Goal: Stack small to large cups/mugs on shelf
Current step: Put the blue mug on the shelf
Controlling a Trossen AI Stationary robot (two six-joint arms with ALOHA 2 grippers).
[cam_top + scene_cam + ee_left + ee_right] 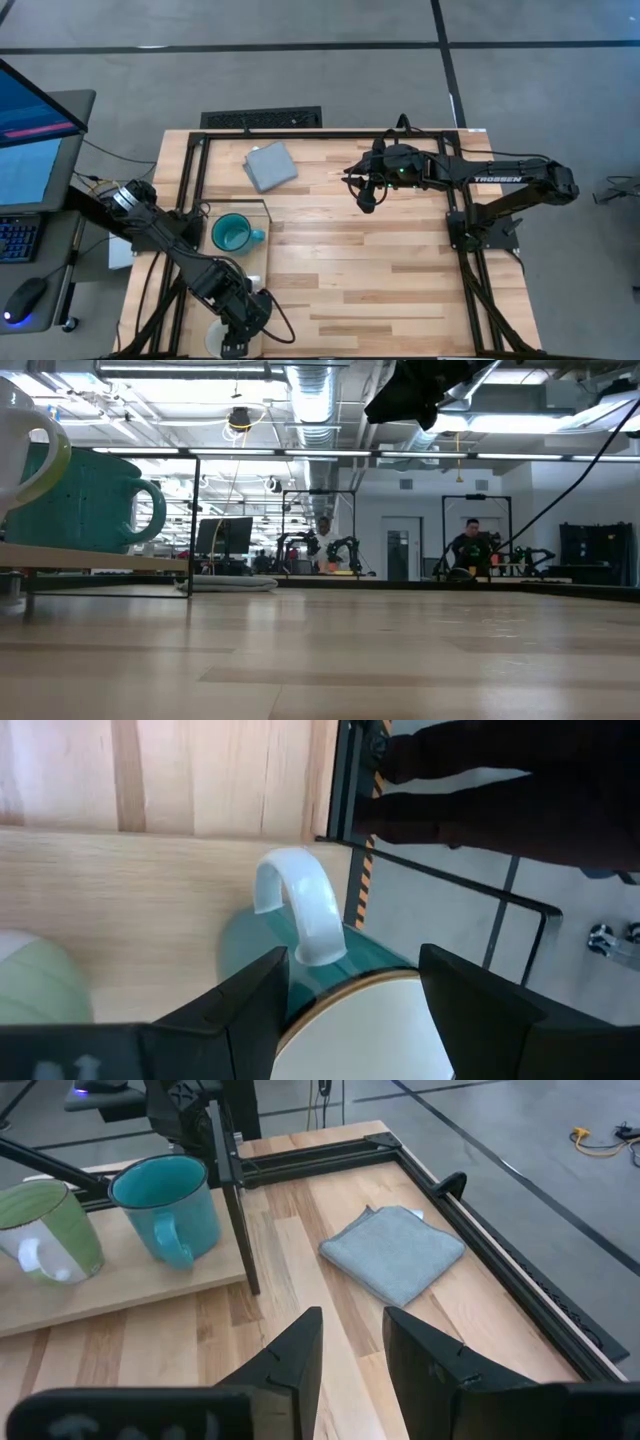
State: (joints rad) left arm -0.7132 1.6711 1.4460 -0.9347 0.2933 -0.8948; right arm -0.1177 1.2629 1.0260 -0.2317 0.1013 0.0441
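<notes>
Left claw (350, 1010) holds the white mug (350, 1020) over the shelf (130, 900); a tilt could clip the green mug (35, 980). Right claw (350, 1342), narrow, waits

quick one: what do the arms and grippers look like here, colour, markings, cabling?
Both arms are black. The right arm carries white TROSSEN lettering and a small green light near its wrist. The left arm has a silver-ringed base joint, with black cables alongside. The right gripper has flat, angular dark fingers.

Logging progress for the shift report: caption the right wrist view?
Teal mug and green mug stand on the shelf, grey cloth nearby.
</notes>
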